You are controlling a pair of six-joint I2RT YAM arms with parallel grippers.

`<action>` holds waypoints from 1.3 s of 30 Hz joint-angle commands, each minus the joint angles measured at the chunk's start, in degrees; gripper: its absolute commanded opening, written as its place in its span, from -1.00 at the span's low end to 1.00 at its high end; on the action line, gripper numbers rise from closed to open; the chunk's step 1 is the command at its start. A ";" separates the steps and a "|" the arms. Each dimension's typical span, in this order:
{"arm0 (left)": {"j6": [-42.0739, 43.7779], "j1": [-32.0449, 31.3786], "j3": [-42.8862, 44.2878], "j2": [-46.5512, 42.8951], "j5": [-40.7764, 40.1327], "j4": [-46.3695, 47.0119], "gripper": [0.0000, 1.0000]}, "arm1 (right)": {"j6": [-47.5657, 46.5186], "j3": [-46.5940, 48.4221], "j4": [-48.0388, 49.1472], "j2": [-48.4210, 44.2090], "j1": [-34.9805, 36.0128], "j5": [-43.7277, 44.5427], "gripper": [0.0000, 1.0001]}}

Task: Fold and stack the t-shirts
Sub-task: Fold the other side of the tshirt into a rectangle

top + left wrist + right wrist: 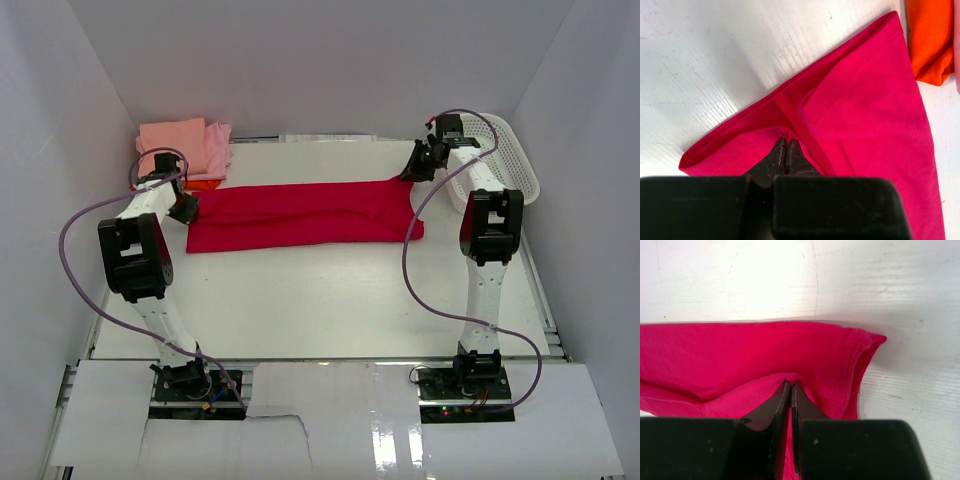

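Both arms are on the crimson t-shirt [300, 215], which lies in a long band across the middle of the table [330, 300]. The left gripper [786, 150] is clenched on cloth at the nine o'clock end and the right gripper [791, 390] pinches the three o'clock end. Gripping opposite ends likely keeps it taut for the next fold. The folded stack [185, 145] waits at ten o'clock.

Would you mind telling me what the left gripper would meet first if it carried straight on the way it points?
The left gripper would meet the red t-shirt it is pinching: folded cloth lies directly ahead, then probably bare table top. The orange shirt sits off to the side, likely out of line.
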 commanded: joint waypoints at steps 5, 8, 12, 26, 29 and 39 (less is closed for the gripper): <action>-1.32 -0.01 2.08 0.67 -1.18 1.83 -1.00 | -0.52 1.82 2.88 0.92 -0.69 -1.48 -0.84; -3.17 -0.01 1.29 0.58 -1.18 2.35 -0.90 | -0.78 0.06 4.11 0.48 -0.69 -1.83 -0.85; -5.89 -0.01 -0.73 -0.21 -1.71 3.23 -0.12 | -1.04 -0.73 4.30 0.48 -0.70 -2.27 -0.85; -3.44 -0.01 1.99 -7.68 -7.16 5.69 0.96 | -0.35 -3.46 7.98 -1.10 -0.70 -3.67 -0.30; -2.13 -0.01 0.85 -11.62 -6.73 7.88 0.96 | 0.36 -4.95 10.70 -2.42 -0.69 -3.50 0.00; 2.89 -0.18 -6.87 -21.91 0.20 11.84 0.96 | 1.06 -7.25 11.17 -9.54 -0.61 -5.17 0.19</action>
